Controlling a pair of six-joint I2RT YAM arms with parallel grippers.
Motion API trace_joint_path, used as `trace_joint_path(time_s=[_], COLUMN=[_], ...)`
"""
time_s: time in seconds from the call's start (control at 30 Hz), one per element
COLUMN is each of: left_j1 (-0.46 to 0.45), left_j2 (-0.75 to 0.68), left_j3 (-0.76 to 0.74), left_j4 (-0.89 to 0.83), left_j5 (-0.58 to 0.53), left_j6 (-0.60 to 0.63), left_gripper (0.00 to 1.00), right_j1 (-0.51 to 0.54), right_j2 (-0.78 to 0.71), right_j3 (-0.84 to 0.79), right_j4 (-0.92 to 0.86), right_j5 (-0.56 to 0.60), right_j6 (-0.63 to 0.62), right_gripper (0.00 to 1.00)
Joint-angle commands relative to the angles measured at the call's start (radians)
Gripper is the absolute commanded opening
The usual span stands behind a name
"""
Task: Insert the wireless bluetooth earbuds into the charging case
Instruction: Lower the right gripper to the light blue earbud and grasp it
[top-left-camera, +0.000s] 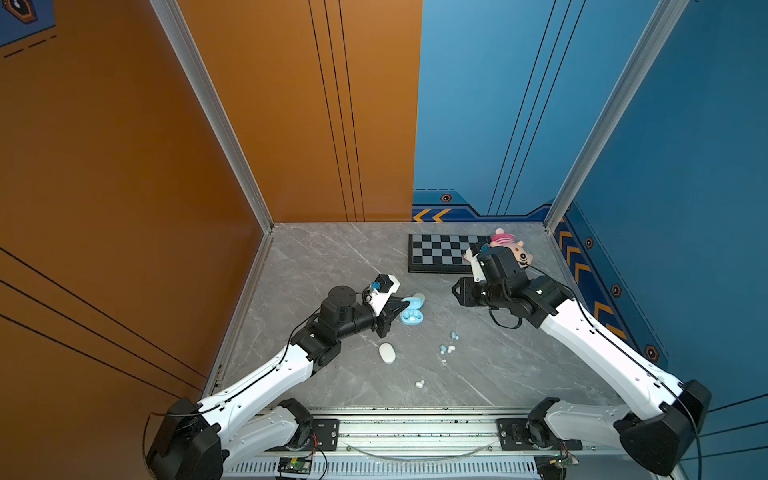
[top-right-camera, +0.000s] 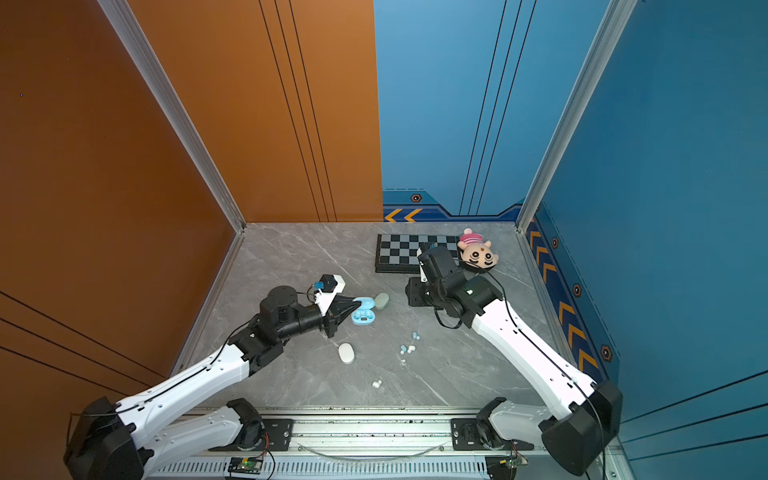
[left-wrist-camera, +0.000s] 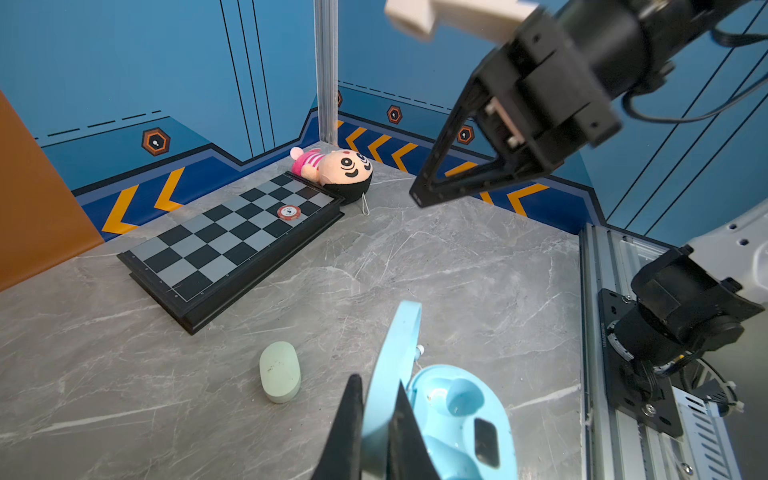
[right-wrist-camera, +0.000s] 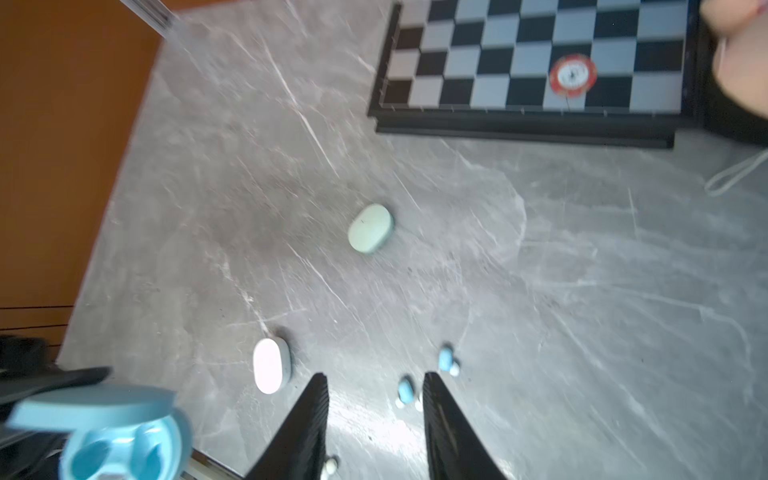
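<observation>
The light blue charging case (top-left-camera: 413, 314) (top-right-camera: 363, 316) is held open above the marble table, its lid (left-wrist-camera: 395, 357) standing up. My left gripper (left-wrist-camera: 378, 386) (top-left-camera: 402, 307) is shut on that lid. Light blue earbuds (top-left-camera: 444, 349) (right-wrist-camera: 406, 390) and a pale one lie loose to the right of the case. A white pair (top-left-camera: 419, 383) lies nearer the front. My right gripper (right-wrist-camera: 375, 377) (top-left-camera: 456, 292) hangs open and empty above the table, right of the case. The case's wells (left-wrist-camera: 461, 397) are empty.
A closed mint green case (top-left-camera: 419, 297) (left-wrist-camera: 279, 371) lies just behind the blue one. A closed white case (top-left-camera: 387, 353) (right-wrist-camera: 270, 365) lies in front. At the back right are a chessboard (top-left-camera: 440, 251) with a red chip (left-wrist-camera: 289, 212) and a plush doll (top-left-camera: 509, 245). Walls enclose three sides.
</observation>
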Motion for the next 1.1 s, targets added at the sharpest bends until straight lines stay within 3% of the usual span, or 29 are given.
trace_joint_path(time_s=[0.0,0.43,0.73,1.07], left_j1=[0.007,0.005,0.009,0.01], left_j2=[-0.024,-0.053,-0.058,-0.059], left_j3=[-0.019,-0.069,-0.08,-0.072], left_j4=[0.035,0.073,0.087,0.087], left_j5=[0.028,0.031,0.019,0.012], left_j6=[-0.016,-0.03,-0.036,-0.04], left_gripper=[0.0,0.0,0.0,0.0], right_j1=[-0.021,0.001,0.02,0.028], right_j2=[0.122,0.473,0.589,0.651], right_j3=[0.037,0.082,0.101,0.125], right_j4=[-0.203,-0.229,-0.229,-0.228], right_j5=[0.003,0.003,0.019,0.016], right_j6=[0.06,-0.074,-0.145,-0.188], right_gripper=[0.39,0.42,0.41,0.34])
